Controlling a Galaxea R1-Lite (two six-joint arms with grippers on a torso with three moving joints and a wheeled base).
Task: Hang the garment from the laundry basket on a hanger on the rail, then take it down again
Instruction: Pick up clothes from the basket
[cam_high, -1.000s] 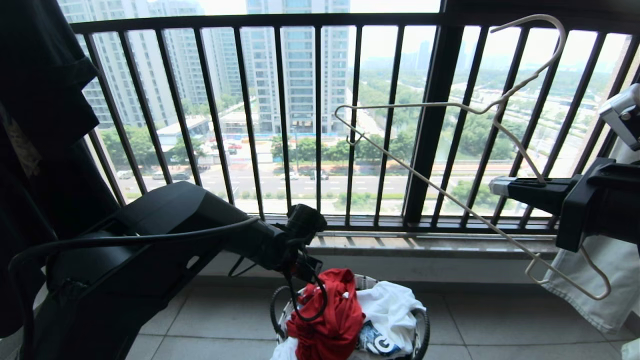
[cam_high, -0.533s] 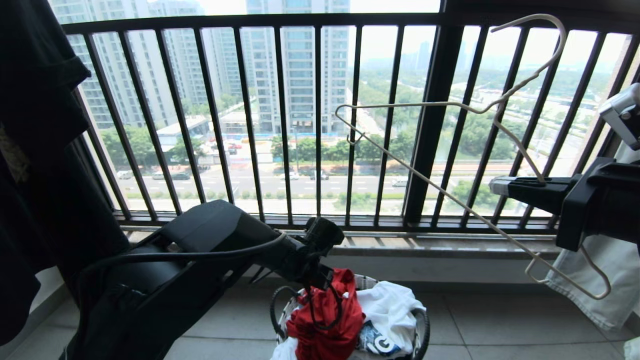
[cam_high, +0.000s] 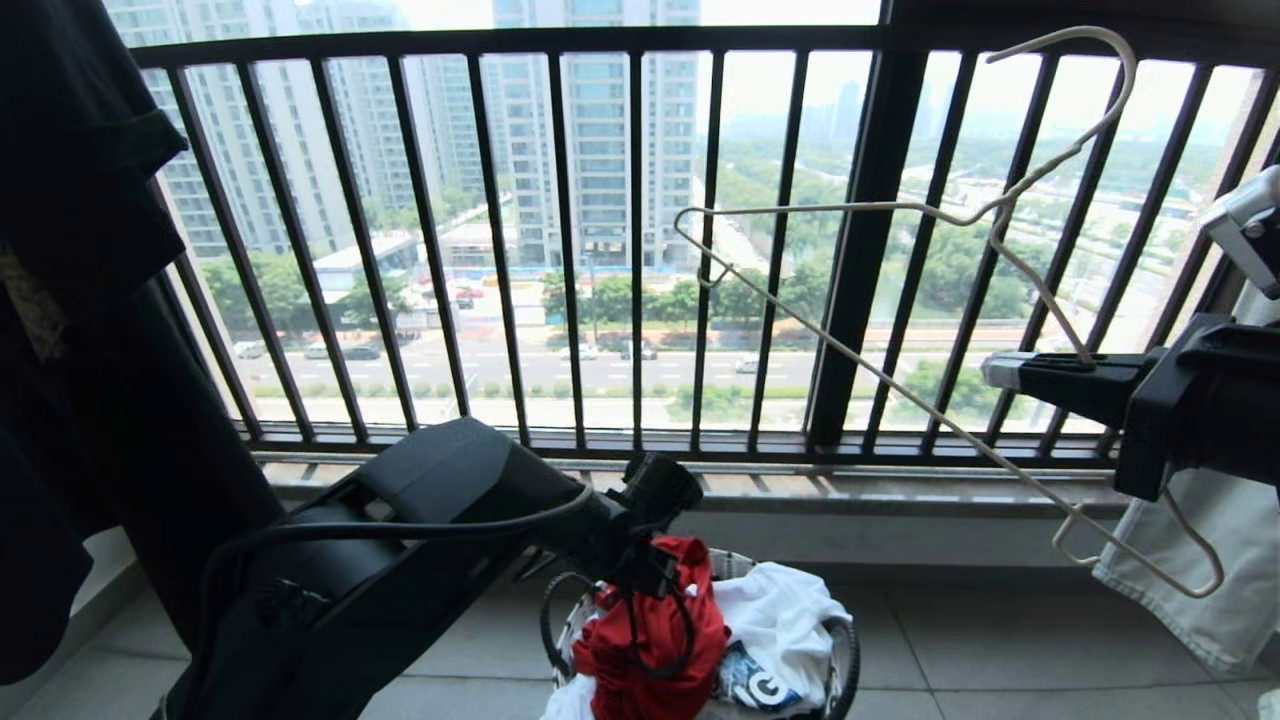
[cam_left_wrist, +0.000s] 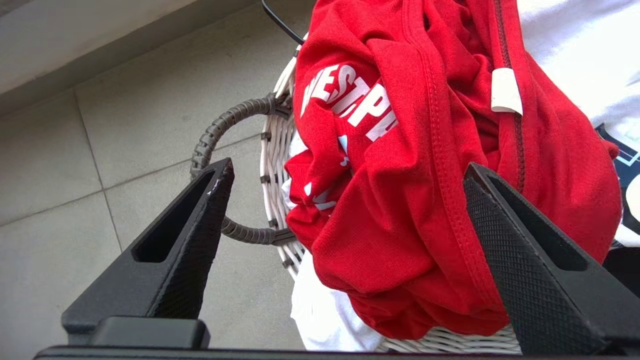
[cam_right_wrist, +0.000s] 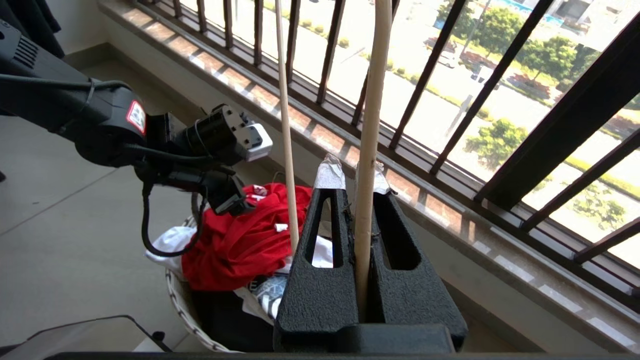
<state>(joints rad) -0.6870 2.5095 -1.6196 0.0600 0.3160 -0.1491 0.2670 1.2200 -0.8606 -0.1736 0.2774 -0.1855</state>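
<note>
Now the left gripper (cam_left_wrist: 345, 200) hangs with jaws spread wide over the red T-shirt (cam_left_wrist: 425, 165), heaped in the laundry basket (cam_high: 846, 668) at 6 o'clock; the right gripper (cam_right_wrist: 356, 187), at 3 o'clock, pinches the white wire hanger (cam_high: 890, 375).

White block letters reading "WESTP", cut short by folds, stand on the garment (cam_left_wrist: 425, 165), between the spread fingers of the left gripper (cam_left_wrist: 345, 190). Beside it, a white "G" shows on a dark-printed white T-shirt (cam_high: 775, 640). The red sticker on the left arm cannot be read.
</note>
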